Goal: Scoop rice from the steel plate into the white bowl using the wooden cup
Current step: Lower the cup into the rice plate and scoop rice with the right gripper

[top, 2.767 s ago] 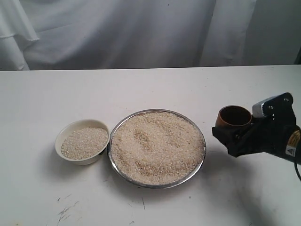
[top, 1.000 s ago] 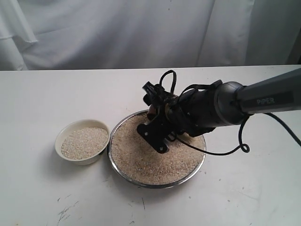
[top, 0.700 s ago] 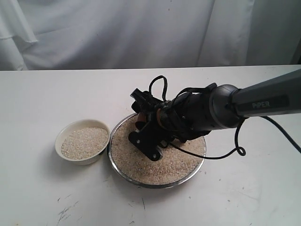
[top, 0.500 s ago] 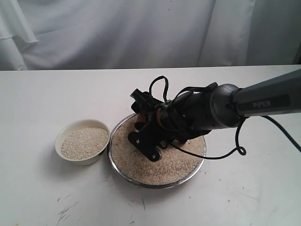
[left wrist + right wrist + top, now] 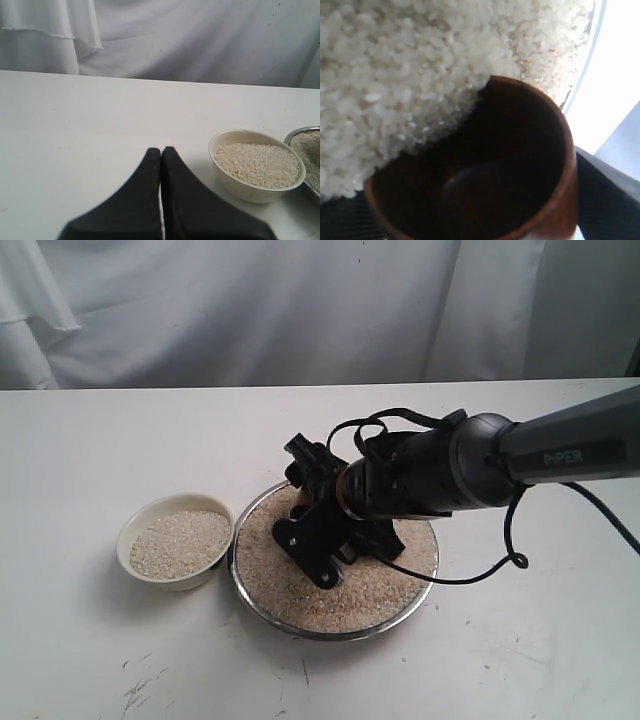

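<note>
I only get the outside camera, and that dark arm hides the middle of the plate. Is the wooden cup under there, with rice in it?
Observer: Yes. The right wrist view shows the wooden cup tipped, its lip dug into the rice; grains sit at the lip, but the dark inside is mostly empty.
Visitor: Where is the other hand?
Observer: The left wrist view shows the left hand shut, holding nothing, with the white bowl beyond it, already holding rice.
</note>
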Tool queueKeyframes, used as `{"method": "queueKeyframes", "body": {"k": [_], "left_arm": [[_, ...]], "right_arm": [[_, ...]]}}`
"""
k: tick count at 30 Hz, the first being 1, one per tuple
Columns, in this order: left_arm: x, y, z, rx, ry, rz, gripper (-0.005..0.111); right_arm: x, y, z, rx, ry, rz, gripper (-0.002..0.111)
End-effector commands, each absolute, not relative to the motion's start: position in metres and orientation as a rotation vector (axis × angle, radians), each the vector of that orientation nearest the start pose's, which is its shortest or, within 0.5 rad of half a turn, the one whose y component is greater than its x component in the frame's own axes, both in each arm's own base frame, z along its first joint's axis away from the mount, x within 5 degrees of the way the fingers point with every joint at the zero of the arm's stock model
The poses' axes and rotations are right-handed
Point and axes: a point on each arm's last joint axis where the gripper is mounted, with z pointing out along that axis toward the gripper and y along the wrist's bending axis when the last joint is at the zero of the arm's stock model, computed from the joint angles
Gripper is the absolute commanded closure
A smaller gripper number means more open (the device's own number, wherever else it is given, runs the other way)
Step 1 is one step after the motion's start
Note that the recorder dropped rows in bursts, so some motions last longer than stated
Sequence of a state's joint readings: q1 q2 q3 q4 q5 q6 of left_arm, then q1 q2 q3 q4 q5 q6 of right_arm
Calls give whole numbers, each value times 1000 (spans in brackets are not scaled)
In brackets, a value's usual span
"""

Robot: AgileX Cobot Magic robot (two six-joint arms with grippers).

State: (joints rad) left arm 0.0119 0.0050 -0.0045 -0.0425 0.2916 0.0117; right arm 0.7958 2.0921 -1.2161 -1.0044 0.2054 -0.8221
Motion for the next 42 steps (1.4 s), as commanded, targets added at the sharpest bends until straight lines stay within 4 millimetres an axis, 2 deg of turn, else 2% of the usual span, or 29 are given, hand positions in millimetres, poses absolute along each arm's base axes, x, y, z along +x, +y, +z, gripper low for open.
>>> {"method": "queueKeyframes", "body": {"k": [1, 11, 20, 25, 30, 35, 42], "left_arm": [[55, -1, 187, -30, 1768, -27, 107], [55, -1, 187, -30, 1768, -27, 107], [55, -1, 187, -30, 1768, -27, 107], [55, -1, 187, -30, 1768, -27, 107], [55, -1, 187, -30, 1768, -27, 107], [55, -1, 187, -30, 1768, -27, 107], [55, -1, 187, -30, 1768, -27, 107]], "right_arm": [[296, 280, 99, -2577, 855, -555, 108], [286, 278, 93, -2635, 970, -364, 108], [290, 272, 87, -2612, 1084, -211, 108], [297, 278, 96, -2601, 1152, -55, 108], [306, 285, 106, -2595, 1186, 4, 108], [306, 291, 118, -2612, 1224, 112, 108], [316, 298, 135, -2579, 1214, 112, 108]]}}
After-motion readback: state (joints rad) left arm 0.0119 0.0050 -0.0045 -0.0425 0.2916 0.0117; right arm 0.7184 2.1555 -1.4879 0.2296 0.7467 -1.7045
